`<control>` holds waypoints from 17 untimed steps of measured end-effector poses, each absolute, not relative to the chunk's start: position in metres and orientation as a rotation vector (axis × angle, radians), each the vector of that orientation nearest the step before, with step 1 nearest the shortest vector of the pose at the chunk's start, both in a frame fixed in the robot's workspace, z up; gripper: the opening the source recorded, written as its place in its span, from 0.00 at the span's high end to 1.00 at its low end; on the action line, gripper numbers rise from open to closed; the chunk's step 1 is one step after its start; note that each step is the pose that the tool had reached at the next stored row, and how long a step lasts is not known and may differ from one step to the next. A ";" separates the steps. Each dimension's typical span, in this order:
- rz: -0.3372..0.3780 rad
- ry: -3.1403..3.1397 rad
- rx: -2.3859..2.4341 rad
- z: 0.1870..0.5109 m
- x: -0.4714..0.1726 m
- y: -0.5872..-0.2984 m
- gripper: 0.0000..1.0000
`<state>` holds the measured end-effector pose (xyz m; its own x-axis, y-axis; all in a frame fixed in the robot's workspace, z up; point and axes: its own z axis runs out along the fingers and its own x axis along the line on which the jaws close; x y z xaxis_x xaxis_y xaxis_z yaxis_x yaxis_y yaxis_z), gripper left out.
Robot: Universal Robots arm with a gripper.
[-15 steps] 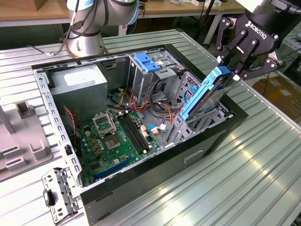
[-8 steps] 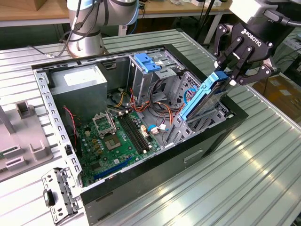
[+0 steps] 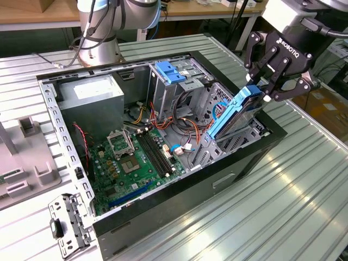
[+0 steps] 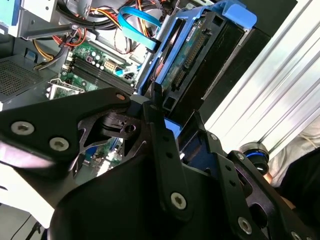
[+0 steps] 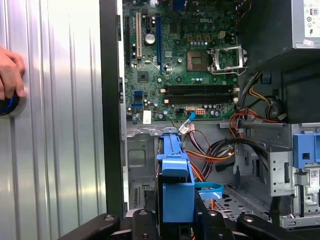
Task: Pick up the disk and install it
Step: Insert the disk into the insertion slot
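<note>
Exterior view: the gripper (image 3: 265, 91) is clamped on the disk (image 3: 234, 117), which is tilted above the open computer case (image 3: 239, 163); second wrist view: the fingers (image 4: 162, 145) grip the disk's (image 4: 200, 55) end; first wrist view: the disk (image 5: 172, 160) points toward the motherboard (image 5: 185, 60).

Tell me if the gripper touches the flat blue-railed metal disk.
Touching. The exterior view shows the gripper clamped on the upper end of the tilted blue-railed metal disk.

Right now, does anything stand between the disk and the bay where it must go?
Nothing visible does. The gripper holds the disk tilted, its lower end already inside the drive bay. A blue cable lies close beside it, seemingly off its path.
</note>
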<state>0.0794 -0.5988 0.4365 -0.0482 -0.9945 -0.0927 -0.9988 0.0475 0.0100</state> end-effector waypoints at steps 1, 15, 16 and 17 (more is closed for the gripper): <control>0.110 2.229 -2.125 0.436 0.079 -0.599 0.63; 0.110 2.229 -2.125 0.433 0.079 -0.599 0.56; 0.110 2.229 -2.125 0.433 0.079 -0.599 0.56; 0.110 2.229 -2.125 0.433 0.079 -0.599 0.49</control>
